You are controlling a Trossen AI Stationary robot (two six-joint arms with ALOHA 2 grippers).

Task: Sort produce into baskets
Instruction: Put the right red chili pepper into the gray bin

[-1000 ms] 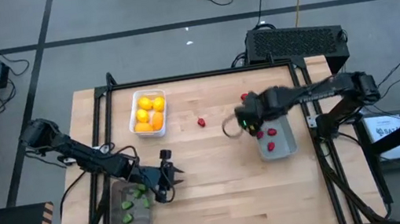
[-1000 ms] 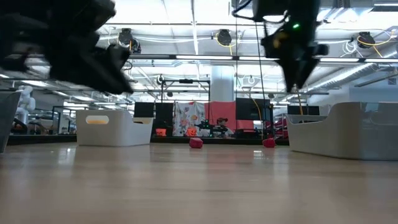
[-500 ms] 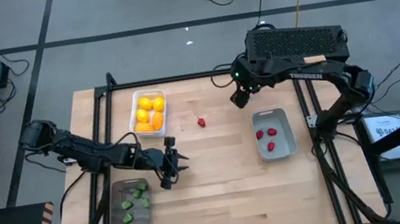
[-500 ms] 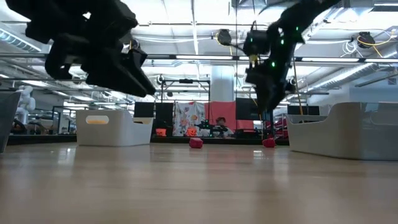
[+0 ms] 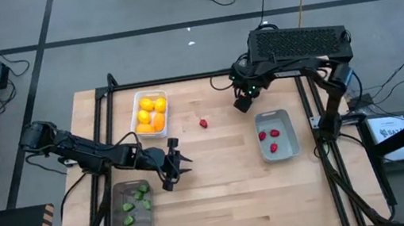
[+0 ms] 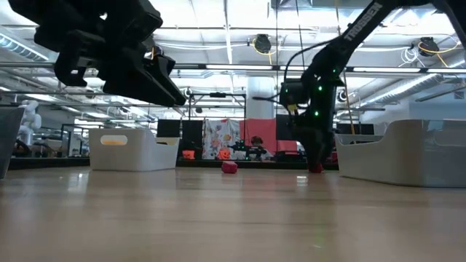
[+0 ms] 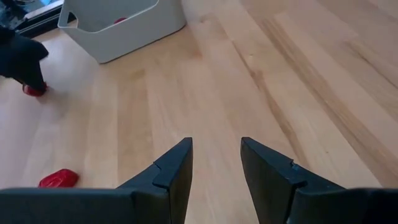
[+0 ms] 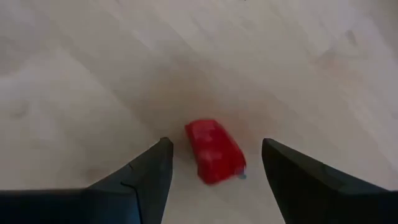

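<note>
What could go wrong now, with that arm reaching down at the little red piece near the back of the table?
1. The right gripper is open, straddling a red piece that lies slanted between its fingers; closing might push it aside rather than pinch it.
2. The light grey basket sits apart from that spot, so the piece could drop during the carry.
3. Another red piece lies loose on the table, away from the left gripper, and might be missed.

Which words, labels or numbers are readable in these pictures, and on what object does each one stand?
"TROSSEN": light letters along the right arm, seen in the low view.
White sheet on a dark stand to the right of the table, high view: it carries dark print, too small to read.
Baskets, produce and table: no writing visible.
</note>
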